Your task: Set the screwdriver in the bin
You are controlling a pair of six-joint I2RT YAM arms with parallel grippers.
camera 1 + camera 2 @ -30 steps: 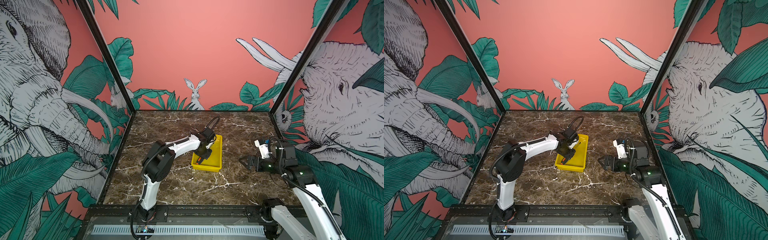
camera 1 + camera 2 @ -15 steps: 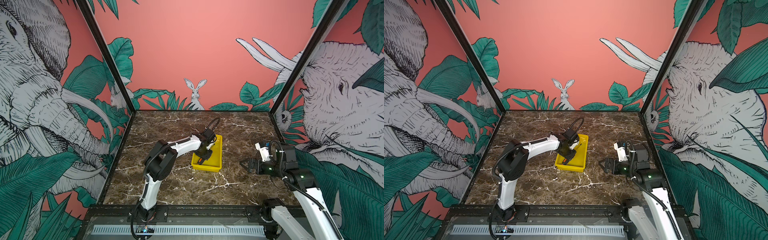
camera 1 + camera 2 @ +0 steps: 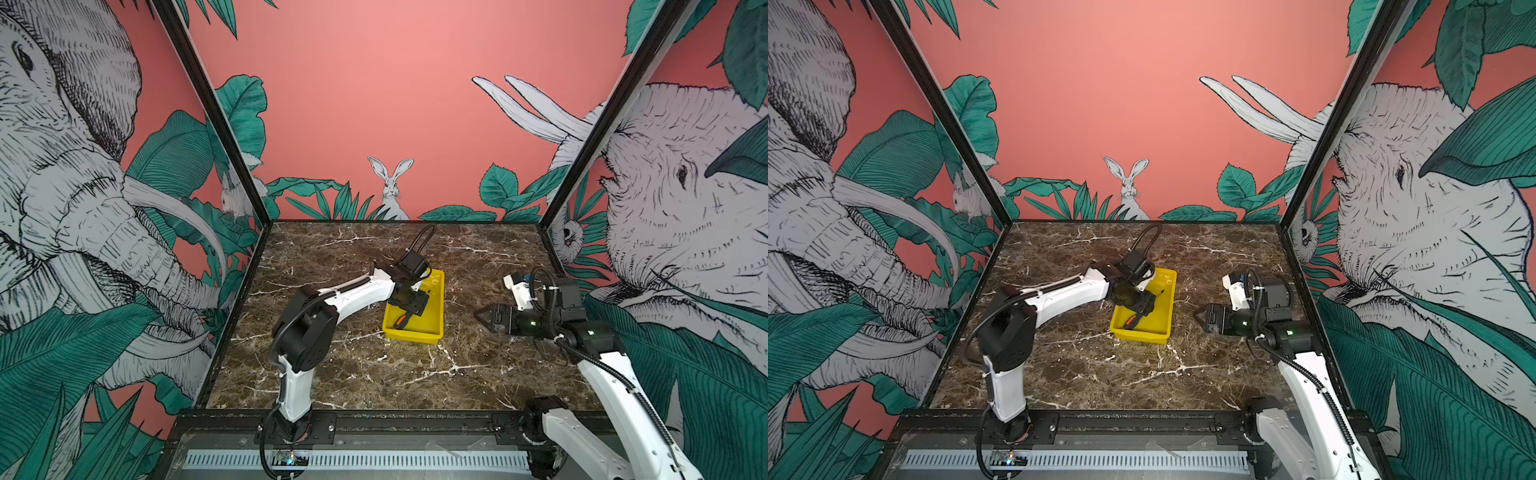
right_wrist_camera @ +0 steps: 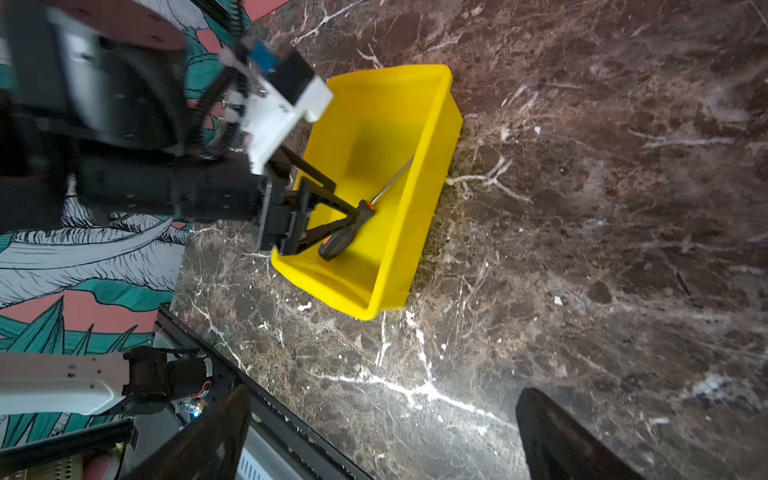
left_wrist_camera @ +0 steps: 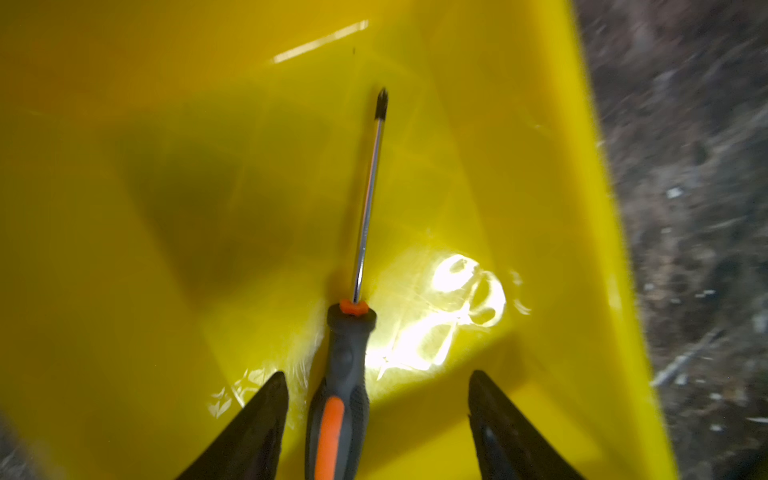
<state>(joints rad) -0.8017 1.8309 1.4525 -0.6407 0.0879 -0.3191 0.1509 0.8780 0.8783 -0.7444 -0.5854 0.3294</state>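
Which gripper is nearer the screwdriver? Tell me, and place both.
Left. The left gripper is inside the bin, its open jaws straddling the handle of the screwdriver. The right gripper hovers over the table beside the bin, clear of the screwdriver.

No text, label, brand or number can be read anywhere. The bin (image 5: 124,291) has raised marks (image 5: 457,299) on its floor in the left wrist view, but glare washes them out beyond reading.

Screwdriver (image 5: 347,353) lies on bin (image 5: 540,208) floor between left gripper's (image 5: 377,374) parted jaws, close beside 1 finger (image 5: 257,424), shaft pointing away.
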